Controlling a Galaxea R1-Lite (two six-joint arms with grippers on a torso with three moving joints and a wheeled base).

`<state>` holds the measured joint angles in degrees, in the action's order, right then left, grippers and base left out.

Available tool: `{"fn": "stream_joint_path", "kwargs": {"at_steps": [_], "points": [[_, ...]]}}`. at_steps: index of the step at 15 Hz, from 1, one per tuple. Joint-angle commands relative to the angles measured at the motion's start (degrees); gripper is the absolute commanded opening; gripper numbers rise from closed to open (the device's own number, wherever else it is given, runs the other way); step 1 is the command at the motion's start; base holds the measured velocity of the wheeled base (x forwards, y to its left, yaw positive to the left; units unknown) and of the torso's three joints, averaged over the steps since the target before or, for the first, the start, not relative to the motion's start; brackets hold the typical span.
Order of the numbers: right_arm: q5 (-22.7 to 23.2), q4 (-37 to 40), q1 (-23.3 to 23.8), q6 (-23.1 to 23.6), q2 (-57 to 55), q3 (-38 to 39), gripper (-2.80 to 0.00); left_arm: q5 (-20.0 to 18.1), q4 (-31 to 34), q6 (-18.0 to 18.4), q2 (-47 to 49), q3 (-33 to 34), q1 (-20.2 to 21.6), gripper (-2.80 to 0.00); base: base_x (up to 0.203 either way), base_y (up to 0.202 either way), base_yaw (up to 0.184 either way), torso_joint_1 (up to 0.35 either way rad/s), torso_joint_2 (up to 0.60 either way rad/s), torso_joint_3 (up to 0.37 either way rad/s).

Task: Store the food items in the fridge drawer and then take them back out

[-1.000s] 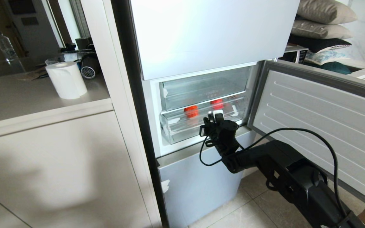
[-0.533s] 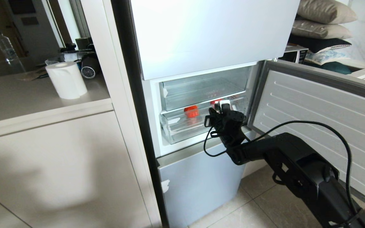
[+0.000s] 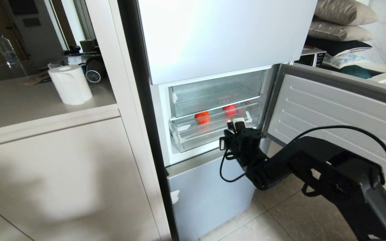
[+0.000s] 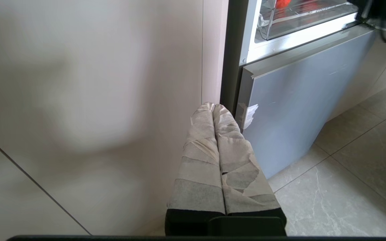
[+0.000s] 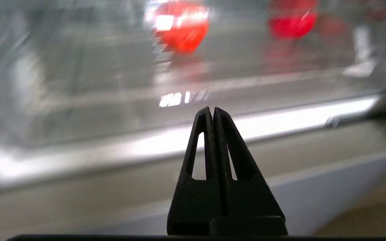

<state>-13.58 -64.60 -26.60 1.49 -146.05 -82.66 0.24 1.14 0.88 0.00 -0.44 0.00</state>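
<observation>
Two glossy red food items [image 3: 202, 117] [image 3: 229, 109] lie inside the clear fridge drawer [image 3: 193, 135], the lower bin of the open fridge compartment. My right gripper [image 3: 238, 124] is shut and empty, its tips just in front of the drawer's see-through front wall near its right end. In the right wrist view, the right gripper [image 5: 212, 110] points at the front wall [image 5: 79, 83], with the two food items [image 5: 181, 26] [image 5: 292, 20] behind it. My left gripper [image 4: 212, 107], its fingers wrapped in tape, is shut and parked low by the cabinet side.
The fridge door [image 3: 340, 134] stands open to the right, close to my right arm. A second clear bin [image 3: 213, 93] sits above the drawer, and a shut pale-blue door [image 3: 209, 194] lies below. The counter [image 3: 28, 107] on the left carries a paper roll [image 3: 69, 84].
My right gripper, shut throughout, rose and moved right toward the drawer's rim, then dropped back to the front wall. It ends slightly further right than a second ago.
</observation>
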Motion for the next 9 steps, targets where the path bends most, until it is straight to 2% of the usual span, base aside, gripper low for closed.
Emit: {"fn": "stream_joint_path", "kwargs": {"at_steps": [1,5,7,9], "points": [[1.4,-1.2,-3.6,0.1,15.6,18.9,-2.8,0.0,0.0,0.0,0.1,0.0,0.0,-2.8,0.0,0.0,0.0,0.0,0.0,0.0],[4.7,-1.6,-11.6,0.0,42.5,46.8,-2.8,0.0,0.0,0.0,0.1,0.0,0.0,-2.8,0.0,0.0,0.0,0.0,0.0,0.0],[5.2,0.2,-14.2,-0.6,56.7,56.9,-2.8,0.0,0.0,0.0,0.1,0.0,0.0,-2.8,0.0,0.0,0.0,0.0,0.0,0.0],[3.9,4.2,-15.5,-1.6,71.2,63.4,-2.8,0.0,0.0,0.0,0.1,0.0,0.0,-2.8,0.0,0.0,0.0,0.0,0.0,0.0]]}}
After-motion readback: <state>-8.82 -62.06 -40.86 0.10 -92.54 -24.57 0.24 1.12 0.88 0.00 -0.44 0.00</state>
